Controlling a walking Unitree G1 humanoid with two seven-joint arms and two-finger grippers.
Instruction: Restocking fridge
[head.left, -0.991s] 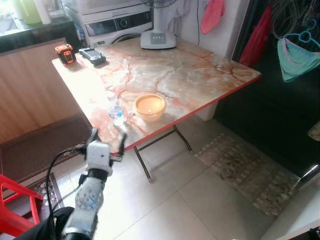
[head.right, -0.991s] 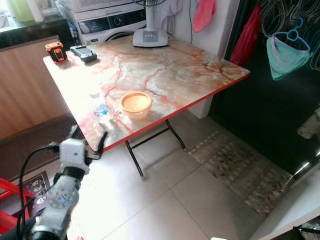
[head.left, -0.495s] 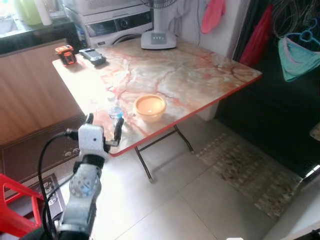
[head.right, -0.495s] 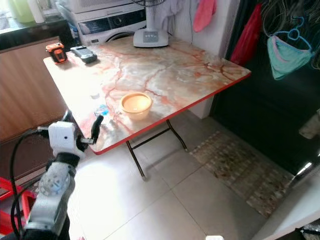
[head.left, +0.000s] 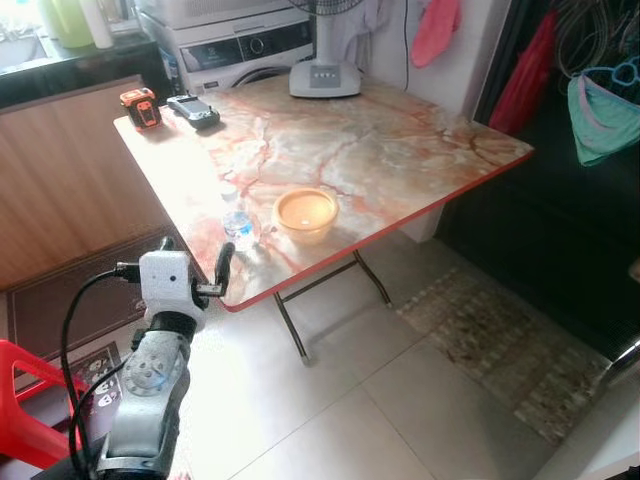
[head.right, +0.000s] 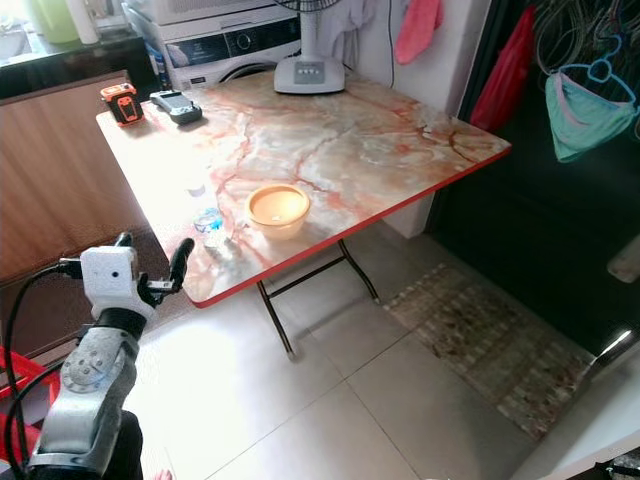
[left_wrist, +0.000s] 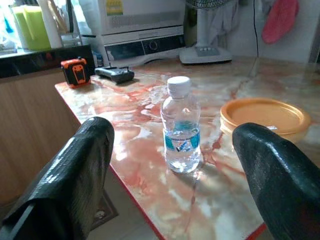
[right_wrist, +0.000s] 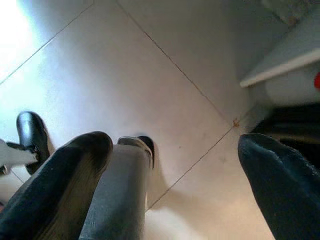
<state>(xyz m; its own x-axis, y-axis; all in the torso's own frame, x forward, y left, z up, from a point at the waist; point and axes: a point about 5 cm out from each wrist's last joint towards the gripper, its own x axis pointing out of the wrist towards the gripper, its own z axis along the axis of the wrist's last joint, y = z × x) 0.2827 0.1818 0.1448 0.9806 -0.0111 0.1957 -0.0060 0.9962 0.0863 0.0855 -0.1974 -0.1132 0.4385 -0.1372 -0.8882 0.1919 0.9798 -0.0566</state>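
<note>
Water bottle (head.left: 237, 226): one, small and clear with a white cap, standing upright near the marble table's (head.left: 400, 150) near left edge, just left of the single orange bowl (head.left: 305, 213). At the far left corner lie two small things, an orange-and-black tape measure (head.left: 140, 107) and a dark handheld device (head.left: 193, 110); one fan base (head.left: 324, 78) stands at the far edge. The left gripper (head.left: 192, 266) is raised at the table's near left edge, its fingers spread wide with nothing between them, the bottle just beyond. The left wrist view adds the bottle's blue label and low water level. The right gripper (right_wrist: 175, 190) hangs over the tiled floor (right_wrist: 150, 65), fingers apart and holding nothing; a dark finger of the left gripper shows at the left.
</note>
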